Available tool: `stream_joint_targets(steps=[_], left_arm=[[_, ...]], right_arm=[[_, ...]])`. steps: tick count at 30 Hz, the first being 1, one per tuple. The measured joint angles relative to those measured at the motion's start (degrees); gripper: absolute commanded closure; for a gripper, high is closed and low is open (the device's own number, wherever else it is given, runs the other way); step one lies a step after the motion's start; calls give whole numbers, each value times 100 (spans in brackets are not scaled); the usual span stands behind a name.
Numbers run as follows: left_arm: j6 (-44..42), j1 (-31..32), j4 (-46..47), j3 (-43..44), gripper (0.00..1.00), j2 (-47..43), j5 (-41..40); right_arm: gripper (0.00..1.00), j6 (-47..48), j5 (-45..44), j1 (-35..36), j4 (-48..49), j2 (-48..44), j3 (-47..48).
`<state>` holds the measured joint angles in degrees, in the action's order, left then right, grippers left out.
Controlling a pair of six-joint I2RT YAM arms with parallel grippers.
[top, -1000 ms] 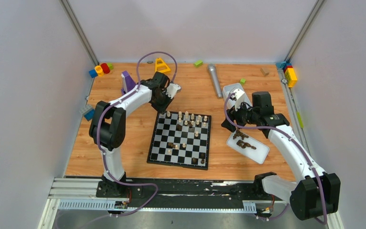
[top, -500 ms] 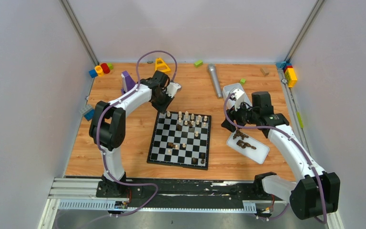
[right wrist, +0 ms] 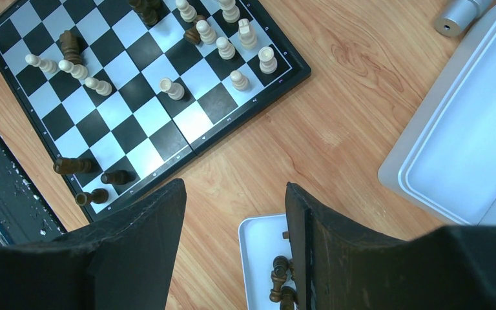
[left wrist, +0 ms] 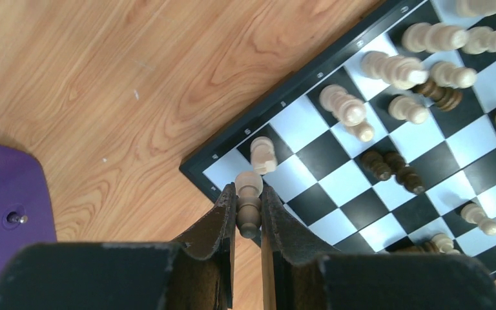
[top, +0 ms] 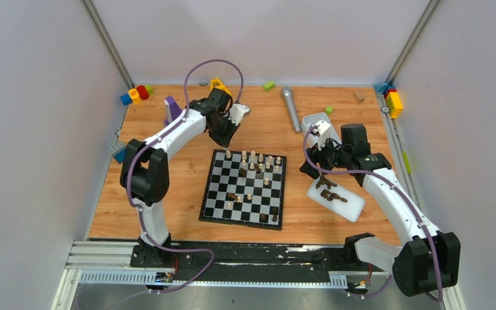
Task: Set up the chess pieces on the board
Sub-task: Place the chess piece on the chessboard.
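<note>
Wood-grain tabletop (top: 265, 123), grey walls (top: 39, 129). Checkered board (top: 219, 184): cream chess pieces (top: 253, 158) crowd its 12 o'clock edge. The left fingers (left wrist: 225, 216) clamp a cream piece (left wrist: 248, 197); the right fingers (right wrist: 148, 232) stand released.

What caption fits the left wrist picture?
Left gripper pinching a cream chess piece near the board corner.
</note>
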<state>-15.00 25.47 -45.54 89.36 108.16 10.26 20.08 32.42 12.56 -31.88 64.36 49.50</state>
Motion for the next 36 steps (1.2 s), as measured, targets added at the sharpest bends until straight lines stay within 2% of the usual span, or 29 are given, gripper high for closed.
stream_joint_targets(steps=[13,21,36], left_arm=[[-7,557,-153,599,85,234,70],[-7,564,-188,584,85,629,61],[-11,557,-109,446,84,706,57]], right_arm=[[41,33,-2,0,0,2,0],[41,76,-4,0,0,24,0],[41,103,-4,0,-4,92,0]])
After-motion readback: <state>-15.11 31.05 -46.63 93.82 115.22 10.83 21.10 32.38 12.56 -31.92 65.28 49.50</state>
